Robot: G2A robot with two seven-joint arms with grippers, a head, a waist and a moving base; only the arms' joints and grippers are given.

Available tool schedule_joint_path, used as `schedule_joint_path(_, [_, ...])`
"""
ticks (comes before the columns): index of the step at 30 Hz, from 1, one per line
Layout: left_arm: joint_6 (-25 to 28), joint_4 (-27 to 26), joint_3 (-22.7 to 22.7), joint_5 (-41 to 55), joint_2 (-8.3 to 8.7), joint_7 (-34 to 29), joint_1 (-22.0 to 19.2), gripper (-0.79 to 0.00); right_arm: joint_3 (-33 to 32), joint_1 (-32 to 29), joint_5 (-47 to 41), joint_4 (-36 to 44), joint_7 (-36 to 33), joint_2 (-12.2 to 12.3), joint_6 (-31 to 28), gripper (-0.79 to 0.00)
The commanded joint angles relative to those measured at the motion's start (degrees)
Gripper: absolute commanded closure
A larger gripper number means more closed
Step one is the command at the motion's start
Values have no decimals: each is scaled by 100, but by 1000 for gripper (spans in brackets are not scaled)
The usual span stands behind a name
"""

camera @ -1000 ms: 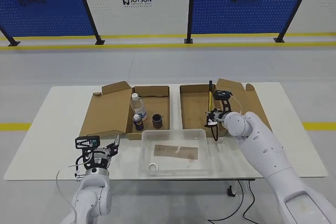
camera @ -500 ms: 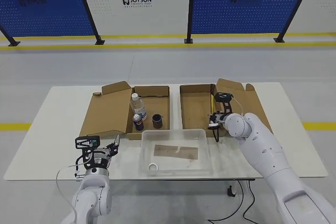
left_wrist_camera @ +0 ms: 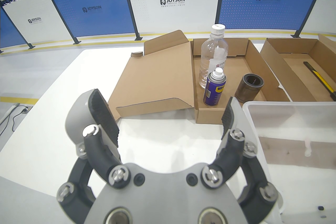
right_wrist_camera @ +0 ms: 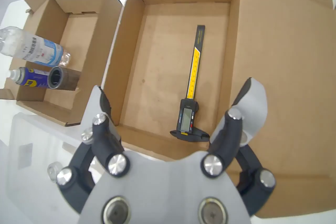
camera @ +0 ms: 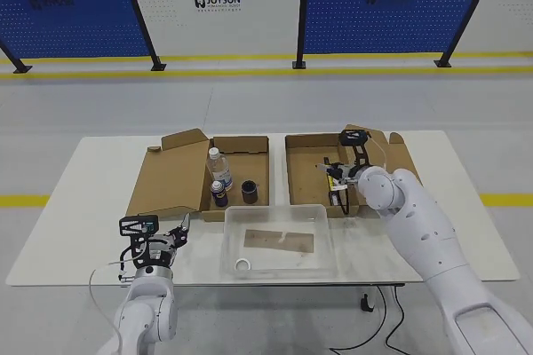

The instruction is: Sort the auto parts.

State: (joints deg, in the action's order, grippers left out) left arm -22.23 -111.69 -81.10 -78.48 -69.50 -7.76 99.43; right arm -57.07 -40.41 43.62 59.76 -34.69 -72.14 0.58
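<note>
A digital caliper [right_wrist_camera: 193, 72] with a yellow scale lies flat in the right cardboard box [right_wrist_camera: 183, 9], along its right wall. My right gripper [right_wrist_camera: 176, 91] hangs open above the caliper's display end, holding nothing; from above it [camera: 338, 173] is over that box. The left cardboard box [camera: 240, 145] holds a clear bottle [camera: 217, 164], a blue spray can [camera: 219, 193] and a black cylinder [camera: 250, 191], all upright. My left gripper [left_wrist_camera: 162, 101] is open and empty over the table's front left part [camera: 160, 241], short of the left box.
A clear plastic bin [camera: 275, 213] stands at the front middle, between the two arms, with a small white ring [camera: 242, 264] in its near left corner. Both boxes have open flaps [camera: 173, 182] spread outward. Bare white table [camera: 89, 204] lies at the left.
My right gripper has opened and risen a little. The caliper has been set down in the box. The left arm has not moved.
</note>
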Motion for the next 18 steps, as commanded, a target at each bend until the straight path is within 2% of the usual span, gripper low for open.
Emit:
schedule_joint_path(1, [0, 0, 0, 0, 0, 0, 0, -785, -62, -45, 159, 353, -76, 49, -278, -785])
schedule_joint_path(3, [0, 0, 0, 0, 0, 0, 0, -785, -125, -140, 401, 759, -224, 115, -571, -785])
schedule_joint_path(10, [0, 0, 0, 0, 0, 0, 0, -785, -338, -958, 727, 2287, -846, 293, -955, -785])
schedule_joint_path(18, [0, 0, 0, 0, 0, 0, 0, -785, -265, -1603, 589, 3617, -1846, 361, -905, -785])
